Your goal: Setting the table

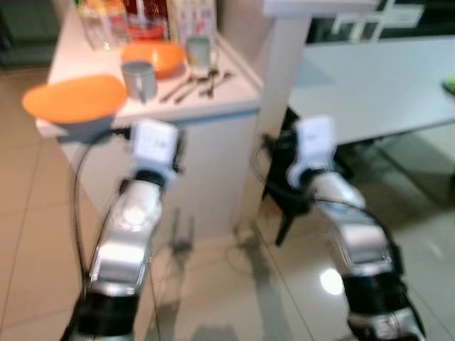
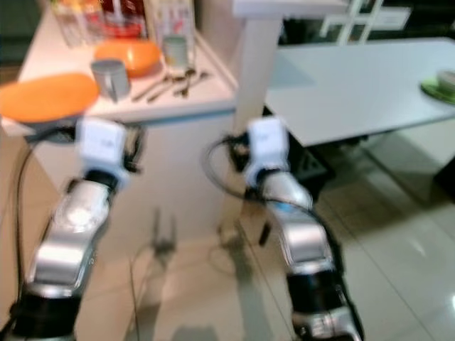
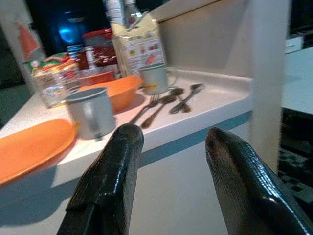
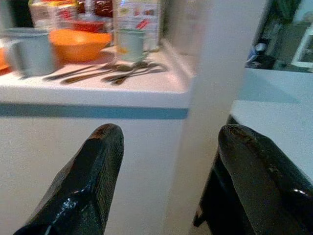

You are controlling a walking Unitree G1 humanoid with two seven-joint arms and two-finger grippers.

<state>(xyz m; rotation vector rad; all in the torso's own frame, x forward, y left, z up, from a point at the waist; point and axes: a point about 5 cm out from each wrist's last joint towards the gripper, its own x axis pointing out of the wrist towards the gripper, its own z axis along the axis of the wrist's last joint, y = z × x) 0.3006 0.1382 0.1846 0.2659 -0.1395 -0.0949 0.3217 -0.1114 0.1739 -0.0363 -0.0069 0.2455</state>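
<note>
A white counter stands ahead, and on it lie an orange plate, a grey mug, an orange bowl, a pale green cup and several pieces of cutlery. Both silver arms reach forward below the counter's front edge. My left gripper is open and empty, level with the counter edge, short of the grey mug and cutlery. My right gripper is also open and empty, facing the counter's right corner and a white post.
Jars and packets crowd the back of the counter. A white dining table stretches to the right, with a green item at its far end. A black chair stands under it. Glossy tiled floor lies below.
</note>
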